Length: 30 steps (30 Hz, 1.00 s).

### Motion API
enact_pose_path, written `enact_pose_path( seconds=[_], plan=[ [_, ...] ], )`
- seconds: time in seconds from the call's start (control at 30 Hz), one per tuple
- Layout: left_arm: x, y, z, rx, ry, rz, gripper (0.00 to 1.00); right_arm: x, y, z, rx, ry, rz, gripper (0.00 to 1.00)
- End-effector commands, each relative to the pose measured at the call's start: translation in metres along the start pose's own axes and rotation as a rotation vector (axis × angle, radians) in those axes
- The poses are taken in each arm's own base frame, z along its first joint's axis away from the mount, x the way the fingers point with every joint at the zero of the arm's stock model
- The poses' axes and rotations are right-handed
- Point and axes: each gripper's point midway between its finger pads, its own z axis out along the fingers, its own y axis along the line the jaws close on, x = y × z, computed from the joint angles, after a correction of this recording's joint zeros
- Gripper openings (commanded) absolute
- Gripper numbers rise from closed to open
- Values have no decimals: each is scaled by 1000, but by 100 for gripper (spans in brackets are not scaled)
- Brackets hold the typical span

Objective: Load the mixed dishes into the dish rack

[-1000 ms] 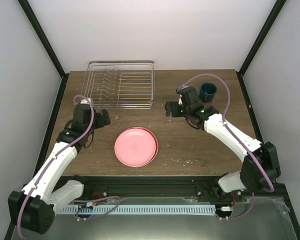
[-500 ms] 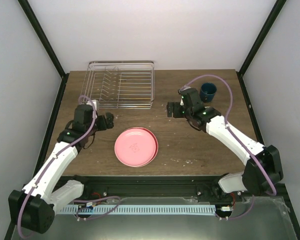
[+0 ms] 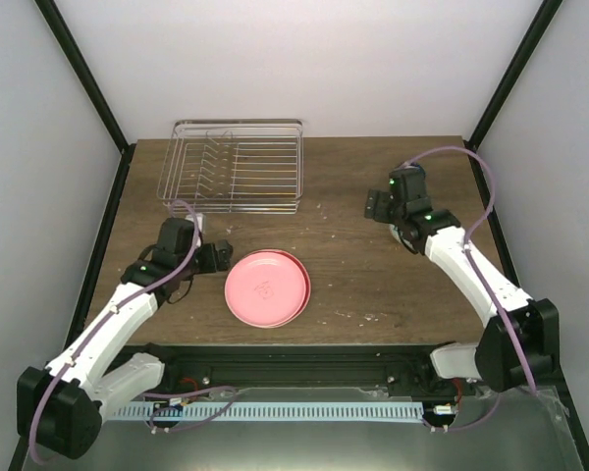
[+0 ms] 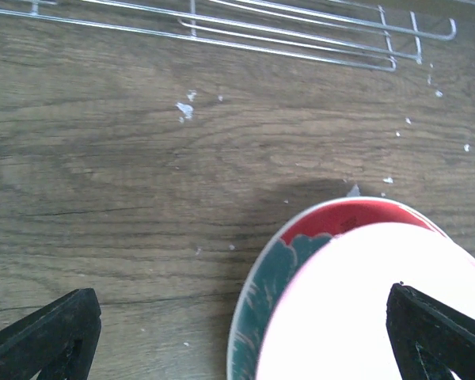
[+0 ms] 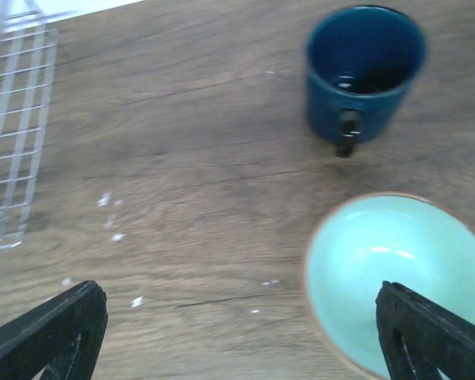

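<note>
Brown wood-grain tabletop (image 3: 373,285) filled the middle of the top view. At its upper left we found the silver wire dish rack (image 3: 238,167), with none of the dishes in it, so we judged the loading not yet begun. At lower centre lay the pink plate (image 3: 265,287), stacked on the red-and-teal floral plate (image 4: 332,220), whose rim showed in the left wrist view. Just left of that stack was the left gripper (image 3: 219,257), fingers spread wide and holding nothing. The right gripper (image 3: 378,206), at the right of the frame, was also spread and empty. Its wrist view showed the dark blue cup (image 5: 364,75) at upper right and the pale mint-green bowl (image 5: 396,281) at lower right, both on the wood. All four were left to rack. We could not make out any lime-green plate.
</note>
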Motion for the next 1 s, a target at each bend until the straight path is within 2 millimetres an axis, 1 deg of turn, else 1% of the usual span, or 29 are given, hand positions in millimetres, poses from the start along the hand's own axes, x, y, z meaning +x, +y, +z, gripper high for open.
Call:
enact_pose_path(
  seconds=[0.0,0.07,0.17,0.23,0.3,0.4,0.47,0.53,0.67,0.8,0.87,0.97],
  plan=[
    [-6,-15,0,20,-21,17,100,0,-36,10,73,25,38,93],
    [-9,-24,0,35,-32,27,100,-6,-44,10,94,6,29,92],
    [-13,-36,1,57,-45,44,100,-19,-63,15,153,-16,29,87],
    [-14,-44,3,69,-41,56,100,-19,-74,21,181,4,33,86],
    [-13,-51,8,76,-29,64,100,-12,-82,27,207,38,32,86],
    [-8,-59,15,87,-15,73,100,9,-94,34,239,93,67,86],
    [-8,-65,20,99,-12,80,100,22,-106,35,272,110,96,85],
    [-7,-70,25,100,0,93,100,31,-121,34,308,121,121,84],
    [-6,-72,36,93,22,102,100,39,-140,33,340,119,157,81],
    [-7,-76,39,100,26,102,100,49,-161,37,374,131,195,77],
    [-8,-77,40,102,22,102,100,55,-166,41,370,143,205,74],
    [-11,-78,39,99,19,106,100,64,-168,49,362,159,208,73]
  ],
)
